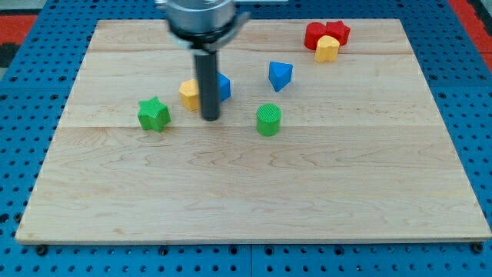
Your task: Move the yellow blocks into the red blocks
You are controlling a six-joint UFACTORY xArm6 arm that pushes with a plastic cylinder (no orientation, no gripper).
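Observation:
Two red blocks sit at the view's top right: a round one (315,35) and a star-like one (337,31), side by side. A yellow block (327,49) touches them from below. A second yellow block (190,94) lies left of centre, partly hidden by my rod. My tip (210,118) moves low over the board just below and right of that yellow block, close to it. A blue block (224,87) shows just behind the rod on its right.
A green star block (154,115) lies left of my tip. A green cylinder (268,120) lies to its right. A blue triangular block (280,75) sits between the centre and the red blocks. The wooden board (254,200) ends at a blue pegboard surround.

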